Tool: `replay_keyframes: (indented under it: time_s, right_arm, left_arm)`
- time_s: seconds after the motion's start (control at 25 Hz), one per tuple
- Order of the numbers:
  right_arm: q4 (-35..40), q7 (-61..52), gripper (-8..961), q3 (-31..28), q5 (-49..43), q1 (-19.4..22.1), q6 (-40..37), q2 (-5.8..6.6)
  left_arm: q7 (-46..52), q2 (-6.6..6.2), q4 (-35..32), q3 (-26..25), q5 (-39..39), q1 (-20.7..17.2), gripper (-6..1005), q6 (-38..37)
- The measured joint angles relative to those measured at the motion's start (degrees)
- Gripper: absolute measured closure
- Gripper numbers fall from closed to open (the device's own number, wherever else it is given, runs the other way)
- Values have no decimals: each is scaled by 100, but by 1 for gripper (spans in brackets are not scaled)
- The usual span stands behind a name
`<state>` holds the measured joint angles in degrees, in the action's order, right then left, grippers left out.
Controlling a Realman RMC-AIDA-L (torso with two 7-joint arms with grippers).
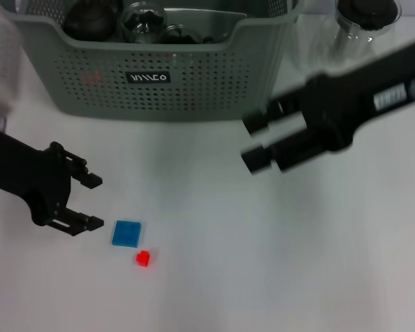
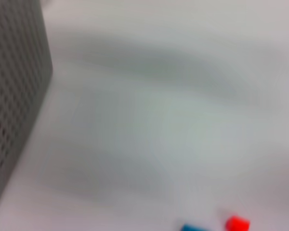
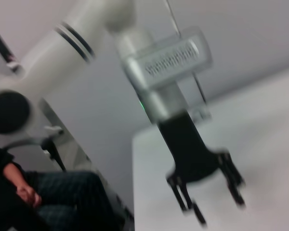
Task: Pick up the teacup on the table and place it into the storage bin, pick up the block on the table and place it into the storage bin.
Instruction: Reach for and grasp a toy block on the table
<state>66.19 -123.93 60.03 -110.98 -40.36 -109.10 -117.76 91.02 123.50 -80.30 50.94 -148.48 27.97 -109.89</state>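
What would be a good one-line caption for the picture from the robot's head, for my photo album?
Open left gripper beside the blue block and red block; open right gripper empty near the storage bin.

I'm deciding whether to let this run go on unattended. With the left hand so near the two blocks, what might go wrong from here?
1. The open left hand sits low, just beside the blue block. The flat block may be pushed along the table instead of gripped.
2. The small red block lies right by the blue one, so a grab could knock it away.
3. The storage bin already holds glassware; a dropped block might strike it.
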Motion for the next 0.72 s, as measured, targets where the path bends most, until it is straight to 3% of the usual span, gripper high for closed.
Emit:
replay_keyframes:
  time_s: [0.12,0.28,0.72]
  right_arm:
    - [-503,40,182,-53,-438,0,136,-17]
    - [-968,169,182,-75,-502,-40,271,31]
    - [-1058,218,183,-79,-506,-28,356,51]
  left_arm:
    - [235,85,-36,795,-568,130,322,356]
    - [614,87,-107,1780,-679,183,322,573]
    - [1677,123,-163,3264,-1046,269,321,966]
